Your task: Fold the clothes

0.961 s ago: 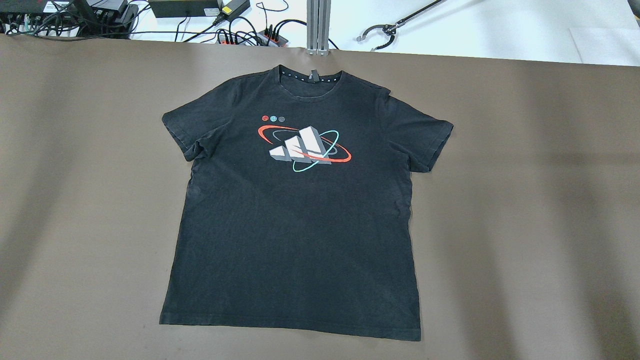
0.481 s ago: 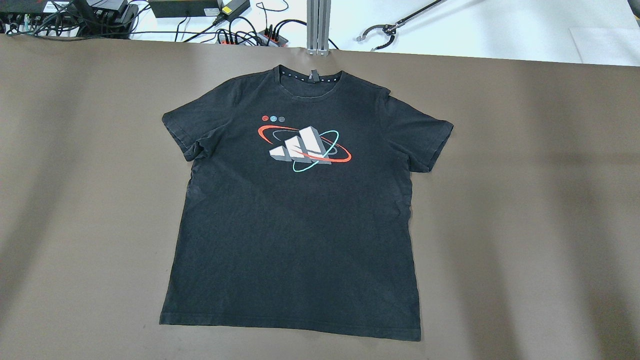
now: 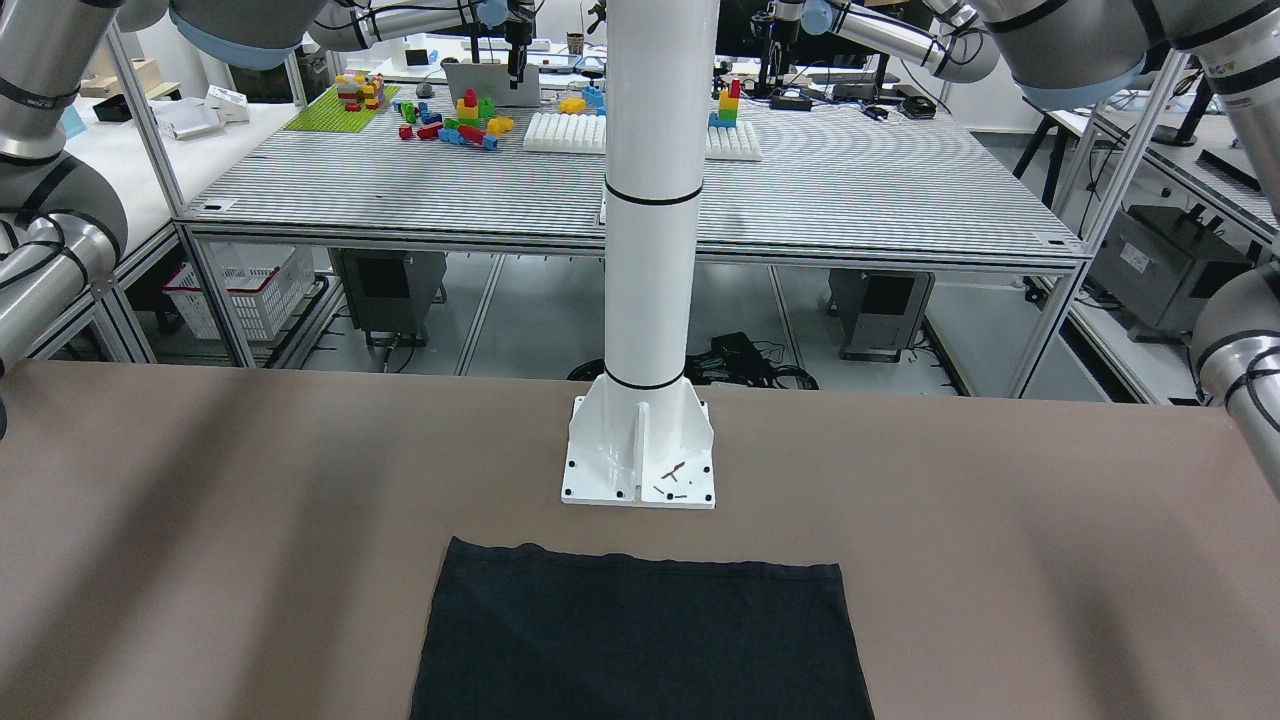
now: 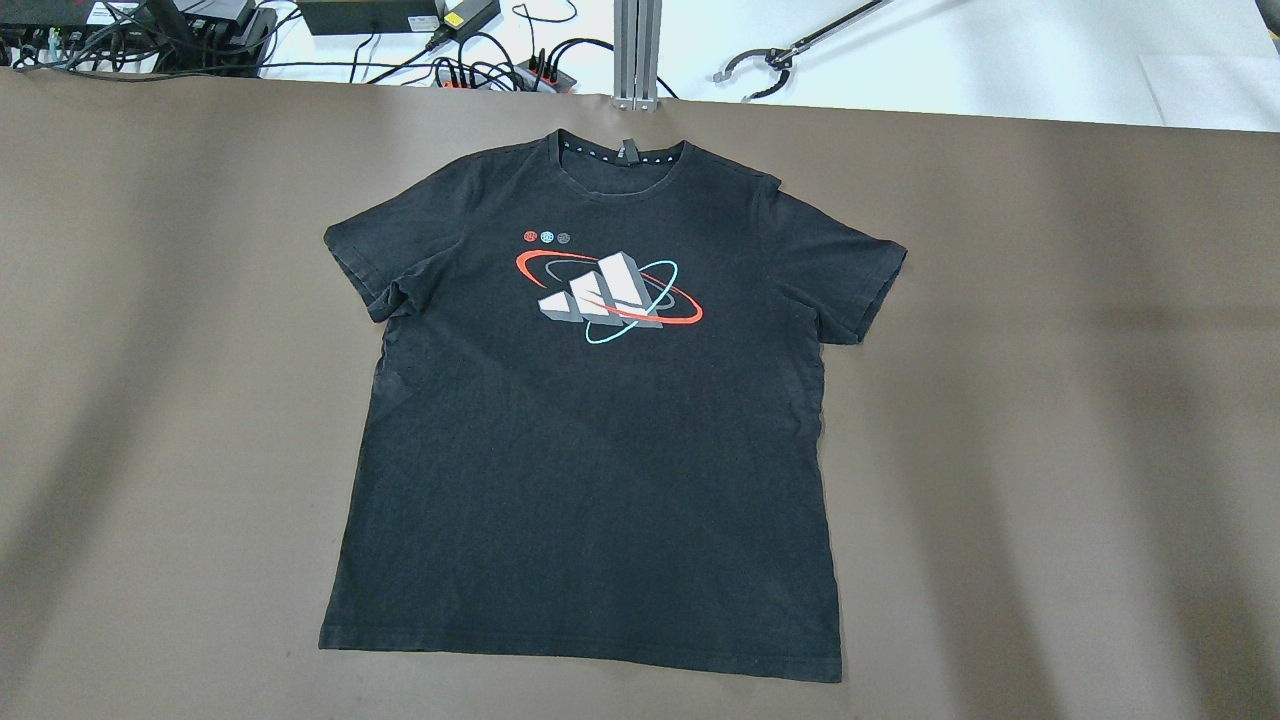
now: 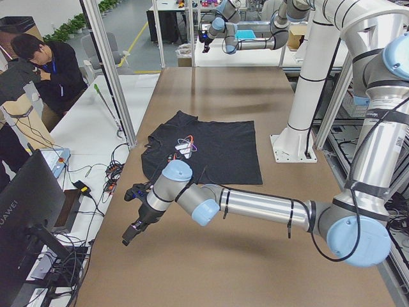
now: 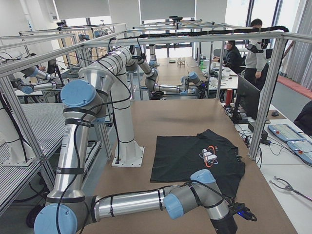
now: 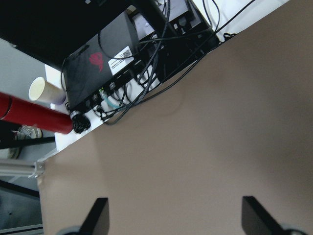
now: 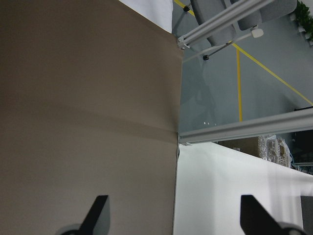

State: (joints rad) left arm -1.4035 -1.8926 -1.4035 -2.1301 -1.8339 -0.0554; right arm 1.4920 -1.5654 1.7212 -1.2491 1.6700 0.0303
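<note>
Overhead exterior: mounted high over table, aimed straight down; whole black T-shirt (image 4: pixel 590 450) on brown table (image 4: pixel 1050 400) framed.
Front-facing: set opposite, white pillar (image 3: pixel 650 200) faced; only hem end of shirt caught.
Side views: placed at table ends, sighted along table; shirt shared at mid-distance.
Left wrist: held high over table; left gripper (image 7: pixel 175 218) fingers (image 7: pixel 100 215) seen at frame bottom, table edge ahead of fingertips.
Right wrist: likewise; right gripper (image 8: pixel 175 218) fingers (image 8: pixel 100 213) seen, table edge running between them.
</note>
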